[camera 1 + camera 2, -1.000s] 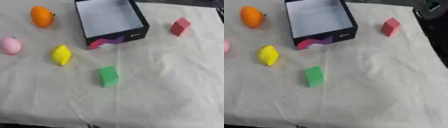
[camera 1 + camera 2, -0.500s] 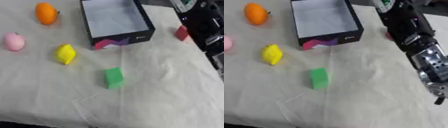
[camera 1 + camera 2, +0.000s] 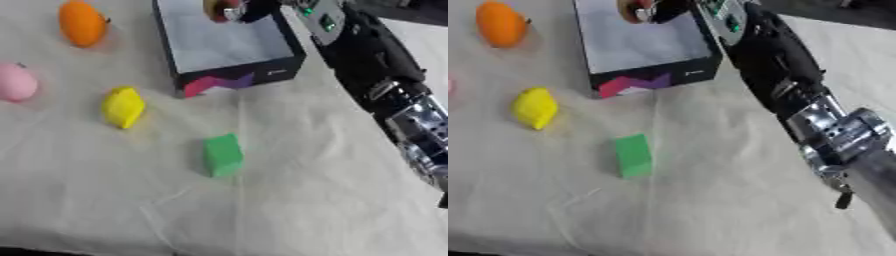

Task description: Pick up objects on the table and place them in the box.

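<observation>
The black box [image 3: 241, 80] stands open at the top centre, its pale floor bare. My right arm [image 3: 376, 75] reaches in from the lower right, and the right hand [image 3: 252, 7] hovers over the box's far end. Its dark fingers look curled round a small red and tan thing [image 3: 219, 8]. On the cloth lie a green block [image 3: 222, 154], a yellow fruit-like piece [image 3: 122, 106], an orange one [image 3: 81, 22] and a pink one [image 3: 16, 82]. The red block seen before is hidden, where the arm now crosses. No left hand shows.
A wrinkled white cloth [image 3: 131, 210] covers the table. The arm crosses the cloth right of the box. A dark strip marks the table's front edge [image 3: 474, 252] at the bottom left.
The right arm has come in from the right and stretched up over the box. The view has shifted only slightly, so everything looks about the same size. The red block is now covered.
</observation>
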